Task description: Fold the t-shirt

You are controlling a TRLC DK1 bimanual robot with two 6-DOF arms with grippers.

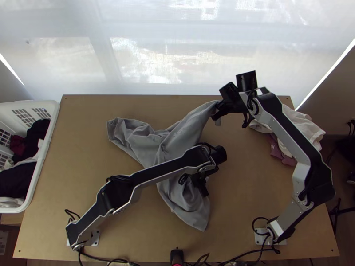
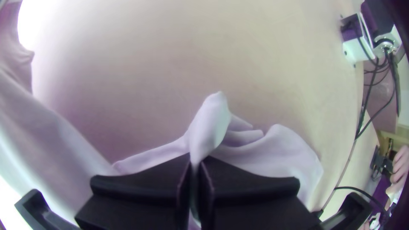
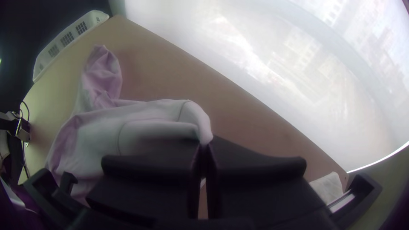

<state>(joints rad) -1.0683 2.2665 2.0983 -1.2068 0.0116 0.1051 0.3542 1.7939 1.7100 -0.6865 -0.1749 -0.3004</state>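
The grey t-shirt (image 1: 177, 139) lies bunched and twisted across the middle of the table, one end towards the back left and another near the front. My left gripper (image 1: 202, 188) is over its lower right part; in the left wrist view the left gripper (image 2: 195, 170) is shut on a pinched bit of the shirt (image 2: 211, 123). At the back right, my right gripper (image 1: 216, 111) holds an upper corner. The right wrist view has the right gripper (image 3: 204, 155) shut on that corner, with the shirt (image 3: 140, 127) stretching away from it.
A white basket (image 1: 46, 146) with dark and light clothes stands at the left edge. White cloth (image 1: 306, 128) and a mauve cloth (image 1: 280, 153) lie at the table's right edge, behind the right arm. In the left wrist view, a person's hand (image 2: 399, 164) shows beyond the table.
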